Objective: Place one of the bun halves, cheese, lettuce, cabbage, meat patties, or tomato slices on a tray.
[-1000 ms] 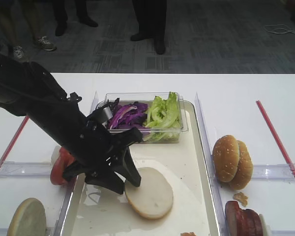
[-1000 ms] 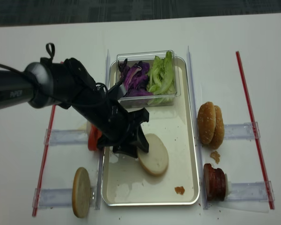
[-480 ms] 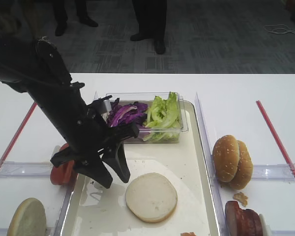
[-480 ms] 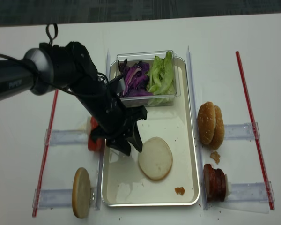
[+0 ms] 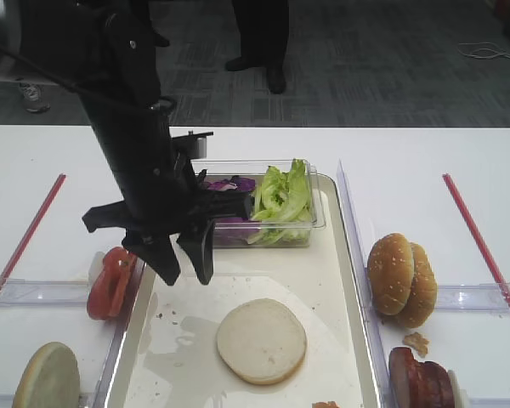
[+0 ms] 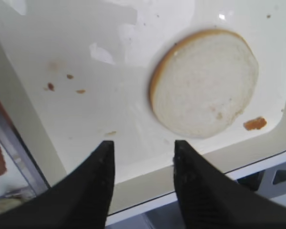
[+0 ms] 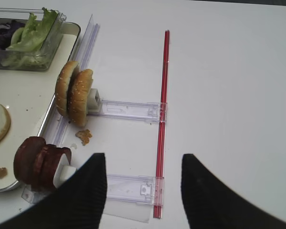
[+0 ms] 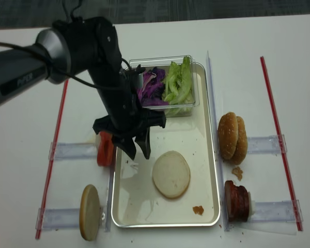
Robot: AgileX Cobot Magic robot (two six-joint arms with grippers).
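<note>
Hanging over the tray (image 5: 344,255), the left claw (image 5: 185,265) points down with its two fingers (image 6: 94,188) spread apart and nothing between them. Just below and to its right, one bun half (image 5: 262,341) lies flat, cut face up, on the tray floor, apart from the fingertips. Behind the claw a clear tub (image 5: 316,214) sits at the tray's far end, holding cabbage (image 8: 154,85) and lettuce (image 5: 282,194). Tomato slices (image 5: 109,281) stand on edge left of the tray, with another bun half (image 5: 47,378) nearer. On the right are sesame buns (image 5: 403,279) and meat patties (image 5: 417,381). The right claw (image 7: 140,188) hovers over the table, fingers wide apart and empty.
</note>
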